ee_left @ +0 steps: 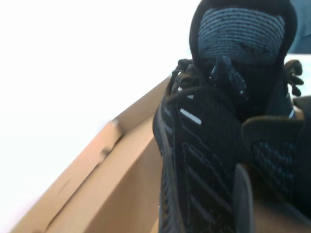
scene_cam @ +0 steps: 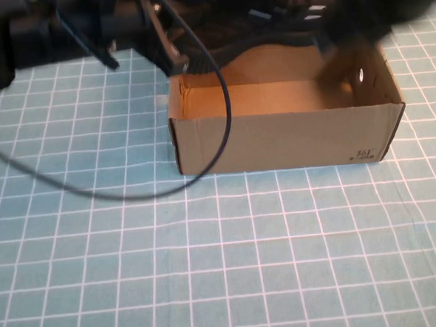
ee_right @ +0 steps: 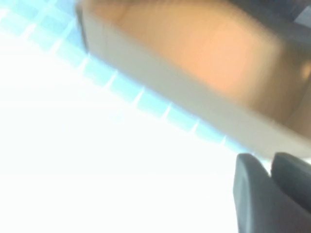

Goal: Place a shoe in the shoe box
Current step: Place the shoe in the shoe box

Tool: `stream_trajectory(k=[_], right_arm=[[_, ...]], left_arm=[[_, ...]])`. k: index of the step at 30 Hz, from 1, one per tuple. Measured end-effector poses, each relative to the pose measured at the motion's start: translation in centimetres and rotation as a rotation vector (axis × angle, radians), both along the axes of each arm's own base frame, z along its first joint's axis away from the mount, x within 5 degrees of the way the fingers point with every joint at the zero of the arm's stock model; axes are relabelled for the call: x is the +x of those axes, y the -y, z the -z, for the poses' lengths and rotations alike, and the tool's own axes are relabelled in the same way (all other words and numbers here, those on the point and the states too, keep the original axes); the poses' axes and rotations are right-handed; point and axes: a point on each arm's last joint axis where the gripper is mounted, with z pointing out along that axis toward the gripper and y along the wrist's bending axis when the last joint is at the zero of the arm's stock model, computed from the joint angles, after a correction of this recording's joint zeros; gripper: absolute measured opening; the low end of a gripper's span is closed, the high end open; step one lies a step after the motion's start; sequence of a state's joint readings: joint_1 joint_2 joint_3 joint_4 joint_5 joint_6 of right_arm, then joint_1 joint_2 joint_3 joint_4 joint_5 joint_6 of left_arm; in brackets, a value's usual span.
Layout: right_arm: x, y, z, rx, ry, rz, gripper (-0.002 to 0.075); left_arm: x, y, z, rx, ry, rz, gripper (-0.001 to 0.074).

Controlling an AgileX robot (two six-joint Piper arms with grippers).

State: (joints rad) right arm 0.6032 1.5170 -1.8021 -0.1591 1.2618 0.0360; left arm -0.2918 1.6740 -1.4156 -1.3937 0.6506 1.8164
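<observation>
The brown shoe box stands open at the back of the table, with a round hole in its right end. The black knit shoe hangs over the box's back edge. My left gripper reaches in from the back left and is shut on the shoe; one finger shows against its side, the other is hidden. The box wall lies below it. My right gripper, blurred, is over the box's right end; its fingers are nearly shut and empty beside the box.
A teal cloth with a white grid covers the table. A black cable loops from the left arm down over the box's front wall and across the cloth to the left.
</observation>
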Motion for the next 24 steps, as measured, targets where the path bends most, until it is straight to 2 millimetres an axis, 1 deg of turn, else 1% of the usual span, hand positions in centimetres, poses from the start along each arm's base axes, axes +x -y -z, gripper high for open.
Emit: stream_trajectory(k=[2,4,5,6,9,10,11,13,14,16,17,20,24], right_arm=[[-1.5,0.5,1.3,-0.011,-0.032,-0.002,0.0041],[-2.8,1.2,2.8,-0.011,-0.048,0.012,0.0013],[-3.5,1.8,3.3,-0.006,-0.048,0.023,0.0006],[-4.2,2.3,3.7,0.001,-0.044,0.037,0.0002],[-6.1,4.0,4.4,0.014,-0.031,0.085,-0.0003],[-6.6,4.5,4.6,0.017,-0.031,0.095,-0.0004],[-7.2,5.0,4.9,0.018,-0.033,0.108,-0.0005],[-8.2,5.7,5.5,0.025,-0.039,0.127,-0.0005],[-8.7,6.1,5.6,0.032,-0.040,0.135,-0.0005],[-9.6,6.8,5.7,0.048,-0.035,0.149,-0.0005],[-10.0,7.1,5.8,0.056,-0.032,0.158,-0.0005],[-11.1,7.9,5.7,0.082,-0.018,0.181,-0.0005],[-11.9,8.6,5.3,0.111,0.007,0.207,-0.0006]], left_arm=[[1.3,0.4,-0.3,-0.010,0.009,0.061,0.0048],[2.8,0.8,0.1,-0.013,0.009,0.104,0.0048],[3.8,1.1,0.7,-0.012,0.000,0.122,0.0048],[4.5,1.3,0.8,-0.016,0.002,0.137,0.0048],[7.0,1.9,2.6,-0.015,-0.024,0.164,0.0048],[7.7,2.0,2.8,-0.016,-0.023,0.170,0.0048],[8.5,2.3,3.7,-0.012,-0.036,0.177,0.0048],[9.6,2.5,4.5,-0.008,-0.047,0.188,0.0048],[10.3,2.7,5.5,0.000,-0.062,0.196,0.0048],[11.1,3.0,6.4,0.018,-0.070,0.218,0.0048],[11.5,3.2,7.3,0.028,-0.086,0.229,0.0048],[12.3,3.4,8.6,0.035,-0.136,0.239,0.0048],[12.7,3.4,9.1,0.054,-0.135,0.223,0.0048]])
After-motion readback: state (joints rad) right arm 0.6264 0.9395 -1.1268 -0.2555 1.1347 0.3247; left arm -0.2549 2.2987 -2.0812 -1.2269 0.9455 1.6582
